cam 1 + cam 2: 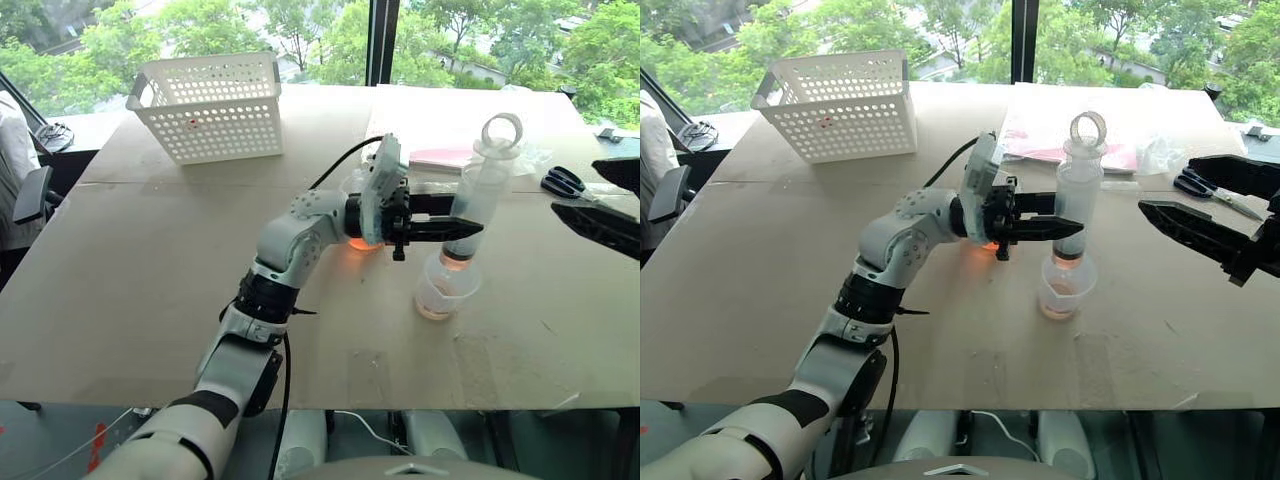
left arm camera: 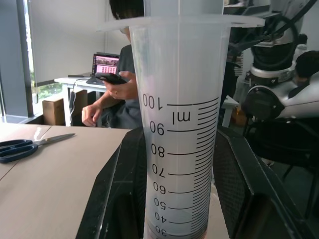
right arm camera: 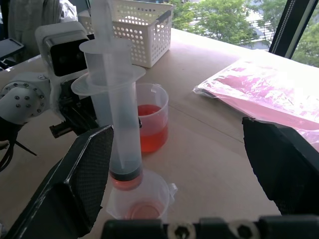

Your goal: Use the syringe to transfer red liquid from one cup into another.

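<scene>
My left gripper (image 1: pixel 450 229) is shut on the barrel of the syringe (image 1: pixel 482 185) and holds it upright, ring end on top. The syringe tip hangs in the mouth of the smaller cup (image 1: pixel 445 290). A little red liquid (image 3: pixel 127 182) sits in the syringe under the black seal, and a thin layer lies in the smaller cup (image 3: pixel 142 201). The larger cup (image 3: pixel 152 123), about half full of red liquid, stands just behind, partly hidden by my left wrist in the head views. My right gripper (image 1: pixel 1165 188) hangs open to the right of the syringe, touching nothing.
A white perforated basket (image 1: pixel 210 105) stands at the table's far left. Black-handled scissors (image 1: pixel 565 183) lie at the far right, and a pink plastic bag (image 3: pixel 264 89) lies behind the cups. A seated person (image 2: pixel 122 89) holds a phone beyond the table.
</scene>
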